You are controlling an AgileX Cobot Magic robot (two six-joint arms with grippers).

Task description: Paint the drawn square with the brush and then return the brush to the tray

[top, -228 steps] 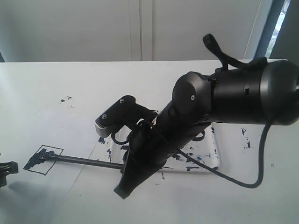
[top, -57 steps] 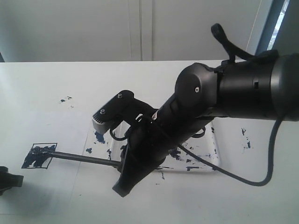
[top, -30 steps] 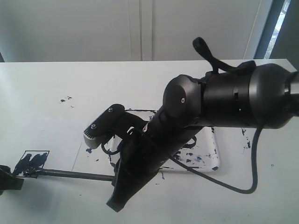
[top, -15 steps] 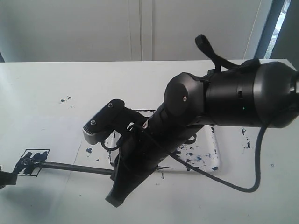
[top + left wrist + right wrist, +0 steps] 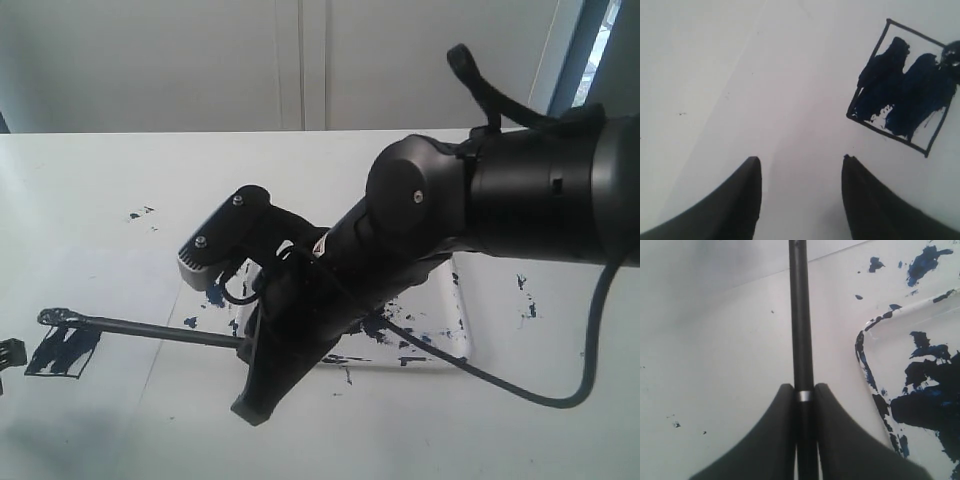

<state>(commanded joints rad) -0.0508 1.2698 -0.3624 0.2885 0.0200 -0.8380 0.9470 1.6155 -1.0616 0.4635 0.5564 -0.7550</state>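
Now, at far left, my left claw (image 5: 801, 159) hangs open and empty over the surface (image 5: 100, 180), near the drawn square (image 5: 900, 87), which is smeared dark blue. Half a second back the brush (image 5: 150, 330) tip lay in that paint; it now sits at the square's far edge. My right claw (image 5: 803, 387) stays clamped on the shaft, beside the tray (image 5: 860, 347).

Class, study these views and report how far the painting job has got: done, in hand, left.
Done: the drawn square is mostly filled with dark paint, with white gaps near one side. In hand: the right end effector grips the brush, tip by the square. Left: lay the brush in the tray.
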